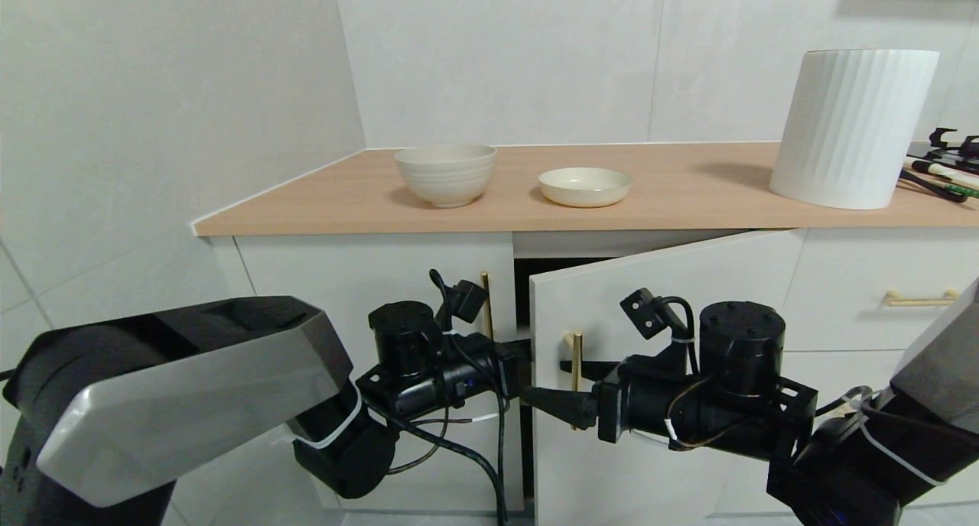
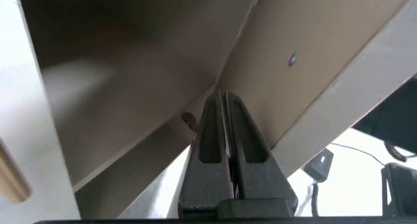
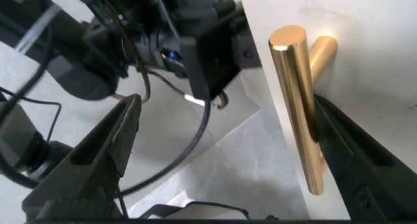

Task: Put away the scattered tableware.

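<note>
— Up on the table (image 1: 688, 193), upper middle of the head frame, our bowl (image 1: 445, 174) and shallow dish (image 1: 585, 186) sit apart, neither held.
— Lower centre: our right jaws stand wide, straddling the brass handle (image 3: 296, 107) of the partly open cabinet door (image 1: 665, 304); our left jaws are pressed together on nothing, inside the gap.
— Risk?
— We think closing off-centre may let the round handle slip, and the swinging door could knock our left jaws.
— Our right wrist view makes the straddle plain, unclear from the head view; our left wrist view adds the cabinet's inner panels (image 2: 130, 100).
</note>
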Tool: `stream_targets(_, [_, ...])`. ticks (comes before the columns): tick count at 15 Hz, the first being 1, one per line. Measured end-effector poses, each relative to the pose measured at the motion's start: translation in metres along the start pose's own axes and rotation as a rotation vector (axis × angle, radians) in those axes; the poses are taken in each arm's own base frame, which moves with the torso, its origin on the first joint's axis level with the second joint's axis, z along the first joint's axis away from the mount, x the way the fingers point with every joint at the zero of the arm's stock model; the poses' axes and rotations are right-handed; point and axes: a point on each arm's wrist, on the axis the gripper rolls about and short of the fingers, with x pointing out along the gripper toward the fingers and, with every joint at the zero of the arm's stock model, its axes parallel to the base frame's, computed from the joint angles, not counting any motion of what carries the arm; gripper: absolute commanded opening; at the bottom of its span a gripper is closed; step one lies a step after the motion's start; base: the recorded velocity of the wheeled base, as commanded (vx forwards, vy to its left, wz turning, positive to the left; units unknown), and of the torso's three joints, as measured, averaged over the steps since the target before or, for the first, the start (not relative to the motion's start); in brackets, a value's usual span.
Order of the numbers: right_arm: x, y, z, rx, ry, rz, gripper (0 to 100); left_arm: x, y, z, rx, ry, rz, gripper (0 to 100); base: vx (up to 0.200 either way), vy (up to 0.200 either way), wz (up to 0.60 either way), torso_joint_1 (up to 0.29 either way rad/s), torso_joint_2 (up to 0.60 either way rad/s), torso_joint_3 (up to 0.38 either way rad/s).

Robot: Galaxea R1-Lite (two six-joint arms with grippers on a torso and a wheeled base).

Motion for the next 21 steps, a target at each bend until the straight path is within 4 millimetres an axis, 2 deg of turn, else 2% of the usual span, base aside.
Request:
stream_targets(7, [-0.029,-0.019,0.010,0.016,-0.044,-0.104,100,0.008,-0.006,-0.003,0.011,-0.005,-0.029,0,0.000,0.000,0.00,0.000,0.00,0.000])
stream_targets(10, [-0.062,-0.007,-0.001,0.021,-0.011,-0.131,100,0.009,-0.008,-0.003,0.012,-0.006,-0.036,0,0.000,0.000,0.00,0.000,0.00,0.000])
stream_targets(14, [-0.117,0.021,-0.026,0.031,0.044,-0.151,100,0.011,-0.013,-0.005,0.016,-0.008,-0.051,0,0.000,0.000,0.00,0.000,0.00,0.000])
stream_targets(16, [-0.138,0.031,-0.034,0.035,0.052,-0.152,100,0.012,-0.015,-0.006,0.014,-0.003,-0.055,0,-0.200,0.000,0.00,0.002,0.01,0.002])
stream_targets(18, [-0.148,0.037,-0.038,0.033,0.051,-0.152,100,0.013,-0.018,-0.008,0.011,0.004,-0.059,0,-0.200,0.000,0.00,0.005,0.01,0.000])
stream_targets(21, [-0.154,0.040,-0.040,0.029,0.045,-0.148,100,0.017,-0.021,-0.008,0.010,0.012,-0.069,0,0.000,0.000,0.00,0.000,0.00,0.000])
